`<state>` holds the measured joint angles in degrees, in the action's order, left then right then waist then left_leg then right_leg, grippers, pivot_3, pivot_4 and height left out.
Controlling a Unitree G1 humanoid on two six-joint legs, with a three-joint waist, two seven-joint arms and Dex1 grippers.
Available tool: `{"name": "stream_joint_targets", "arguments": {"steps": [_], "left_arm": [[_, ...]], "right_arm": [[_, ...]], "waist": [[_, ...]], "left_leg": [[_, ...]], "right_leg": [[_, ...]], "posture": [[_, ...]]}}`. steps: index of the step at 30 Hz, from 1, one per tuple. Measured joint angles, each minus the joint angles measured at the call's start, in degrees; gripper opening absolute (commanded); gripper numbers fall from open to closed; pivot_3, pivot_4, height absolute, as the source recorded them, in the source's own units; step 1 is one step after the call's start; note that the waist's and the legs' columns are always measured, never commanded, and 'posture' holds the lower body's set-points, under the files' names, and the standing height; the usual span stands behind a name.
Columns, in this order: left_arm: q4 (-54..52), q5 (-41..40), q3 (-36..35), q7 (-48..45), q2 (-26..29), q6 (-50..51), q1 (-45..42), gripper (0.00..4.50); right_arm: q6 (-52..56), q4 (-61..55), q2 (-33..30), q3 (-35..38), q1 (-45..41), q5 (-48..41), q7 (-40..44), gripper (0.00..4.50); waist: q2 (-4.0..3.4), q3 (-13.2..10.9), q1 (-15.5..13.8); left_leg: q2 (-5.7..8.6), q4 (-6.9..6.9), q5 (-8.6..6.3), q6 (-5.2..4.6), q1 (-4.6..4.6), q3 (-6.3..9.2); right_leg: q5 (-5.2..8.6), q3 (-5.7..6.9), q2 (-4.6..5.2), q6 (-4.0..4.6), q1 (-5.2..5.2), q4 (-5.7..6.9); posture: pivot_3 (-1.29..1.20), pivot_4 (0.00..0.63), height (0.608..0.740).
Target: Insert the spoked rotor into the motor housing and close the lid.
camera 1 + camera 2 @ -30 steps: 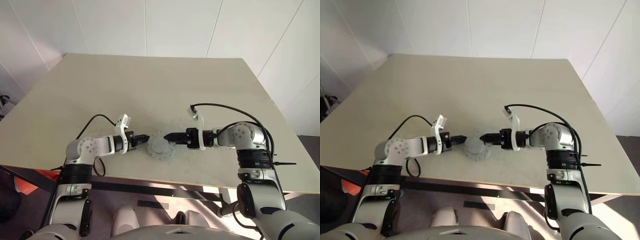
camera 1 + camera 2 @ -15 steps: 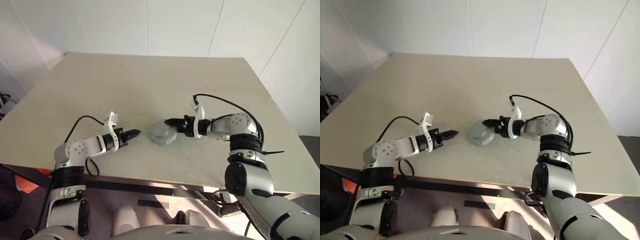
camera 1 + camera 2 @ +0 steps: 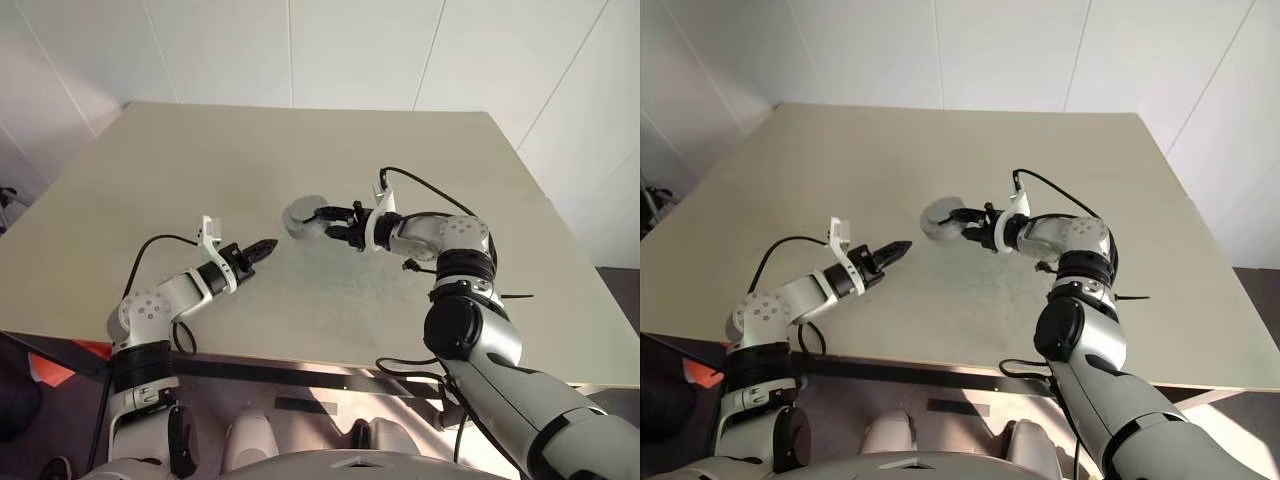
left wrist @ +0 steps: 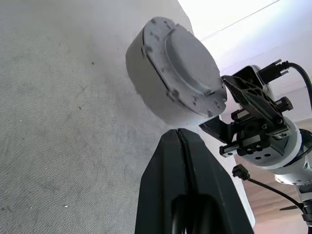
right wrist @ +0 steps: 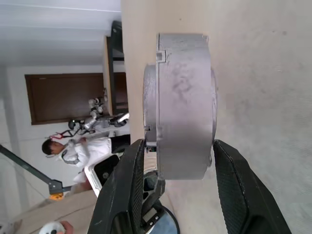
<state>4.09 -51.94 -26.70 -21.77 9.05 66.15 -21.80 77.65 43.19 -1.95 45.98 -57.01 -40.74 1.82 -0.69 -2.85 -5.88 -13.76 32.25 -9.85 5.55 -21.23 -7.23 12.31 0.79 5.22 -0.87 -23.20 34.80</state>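
1. The motor housing (image 3: 303, 216), a grey round casing with its lid already on, is being held off the tabletop (image 3: 330, 150) by the right hand (image 3: 327, 220), whose two fingers are clamping it across its flat faces.
2. The housing's round axis is nearer upright, so the disc is lying lid up and somewhat tilted between the fingers instead of standing on edge.
3. The left hand (image 3: 268, 244) is hanging with its fingers pressed together and nothing between them, near the housing but apart from it; the housing is lying forward and to the right of its tip.
4. The right hand is plainly the nearer one, so any setting down or turning probably falls to it.
5. The left wrist view is showing the lid face and its rim studs; the right wrist view is showing the side wall and the seam between lid and body.
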Motion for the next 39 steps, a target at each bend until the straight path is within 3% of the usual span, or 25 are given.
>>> {"name": "stream_joint_targets", "arguments": {"steps": [3, 14, 15, 25, 28, 32, 35, 39], "left_arm": [[-0.13, -1.76, -1.87, 0.75, -0.04, -0.75, 0.28, 0.61], [1.1, -7.47, -5.97, 5.05, -0.2, -2.41, 0.31, 4.32], [1.38, -7.8, -5.97, 5.59, -0.17, -2.4, 0.31, 4.47], [2.3, -9.79, -5.09, 6.58, 0.84, -2.62, 0.16, 4.47], [2.06, -9.65, -3.63, 6.19, 1.03, -3.19, 0.19, 4.47], [-0.57, -6.14, 0.49, 4.24, 2.57, -6.92, 1.33, 4.47], [-4.87, 3.21, 7.7, 0.26, 4.89, -17.27, 2.79, 4.47], [-6.42, 17.17, 16.56, -3.02, 9.1, -31.09, 2.38, 4.47]], "right_arm": [[-0.38, -0.53, 0.78, 1.07, -0.11, -0.82, -2.06, 1.99], [-0.86, -5.99, 3.82, 2.27, -0.19, -6.98, -5.7, 1.99], [-0.92, -6.57, 3.82, 2.07, -0.19, -7.16, -5.75, 1.99], [-3.13, -11.54, 2.78, -4.76, 1.67, -6.98, -3.23, 1.99], [-7.56, -20.07, 2.24, -14.91, 6.83, -4.54, 3.56, 1.99], [-21.34, -31.38, -1.59, -32.93, 14.85, 4.06, 15.93, 1.99], [-36.87, -35.28, -6.79, -45.97, 18.99, 14.44, 24.29, 1.99], [-48.54, -34.64, -10.41, -54.58, 19.74, 22.76, 30.99, 1.99]], "waist": [[0.0, 0.0, -0.1], [0.01, 0.0, -0.03], [0.01, 0.0, -0.04], [0.02, 0.01, -0.12], [0.02, 0.01, -0.34], [0.04, 0.01, -0.57], [0.08, 0.01, -0.85], [0.08, 0.01, -0.99]], "left_leg": [[0.0, 0.01, 0.0, 0.0, -0.01, 0.0], [-0.01, 0.08, 0.01, 0.02, 0.07, 0.0], [-0.01, 0.09, 0.01, 0.02, 0.07, 0.0], [-0.01, 0.11, 0.01, 0.02, 0.06, 0.02], [-0.01, 0.11, 0.01, 0.02, 0.05, 0.05], [-0.04, 0.15, 0.01, 0.02, 0.06, 0.09], [-0.07, 0.2, 0.01, 0.02, 0.1, 0.13], [-0.07, 0.35, 0.02, 0.03, 0.12, 0.14]], "right_leg": [[0.0, 0.0, 0.0, -0.01, 0.0, 0.0], [-0.11, -0.03, 0.0, -0.19, 0.03, 0.08], [-0.12, -0.02, 0.0, -0.2, 0.04, 0.08], [-0.14, -0.02, 0.0, -0.24, 0.05, 0.08], [-0.15, 0.04, 0.01, -0.25, 0.11, 0.05], [-0.15, 0.11, 0.02, -0.25, 0.17, 0.04], [-0.14, 0.17, 0.04, -0.25, 0.25, 0.05], [-0.1, 0.14, 0.04, -0.12, 0.32, 0.1]], "posture": [[0.0, 0.0, 0.74], [0.0, 0.0, 0.74], [0.0, 0.0, 0.74], [0.0, 0.0, 0.74], [0.0, 0.0, 0.74], [0.0, 0.0, 0.74], [0.0, 0.0, 0.74], [0.0, 0.0, 0.74]]}}
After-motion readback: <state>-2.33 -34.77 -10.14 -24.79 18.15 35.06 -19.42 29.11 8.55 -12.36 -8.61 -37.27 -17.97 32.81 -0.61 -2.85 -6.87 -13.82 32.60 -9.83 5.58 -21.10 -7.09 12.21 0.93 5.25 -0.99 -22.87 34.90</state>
